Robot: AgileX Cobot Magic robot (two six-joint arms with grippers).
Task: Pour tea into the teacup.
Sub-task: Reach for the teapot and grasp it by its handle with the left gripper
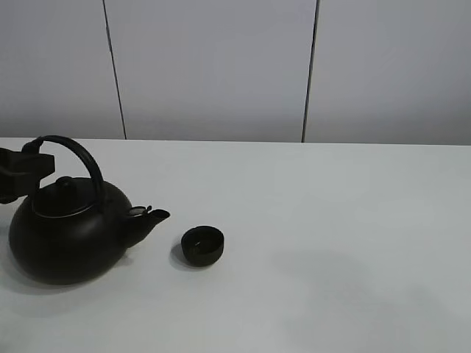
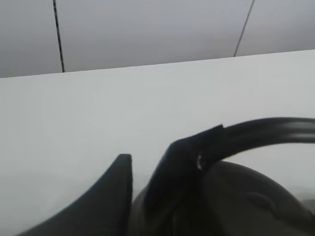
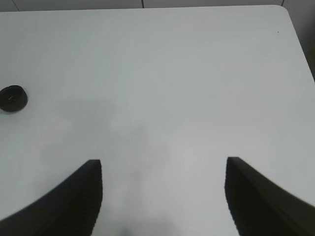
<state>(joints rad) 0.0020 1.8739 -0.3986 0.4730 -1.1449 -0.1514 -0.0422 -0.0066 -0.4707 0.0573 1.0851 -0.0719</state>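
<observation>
- The small round black handleless teacup (image 1: 202,245) stands upright on the white table (image 1: 338,220), just beside the spout (image 1: 153,218) of the big round black kettle (image 1: 66,235) but not touching it. No tea shows anywhere.
- The left gripper (image 2: 147,164) is at the rear end of the kettle's arched black handle (image 1: 77,158). One finger lies against the handle, but I cannot tell whether the claw actually clamps it.
- The right gripper (image 3: 162,191) hangs wide open over bare table, well apart from the cup, holding nothing.
- Risks, as I judge them:
  - a grip so far back on the handle may let the heavy kettle swing or slip when lifted;
  - the cup is tiny, so a fast tilt could send tea past the rim or overfill it;
  - the spout could knock the light cup, which nothing steadies.
</observation>
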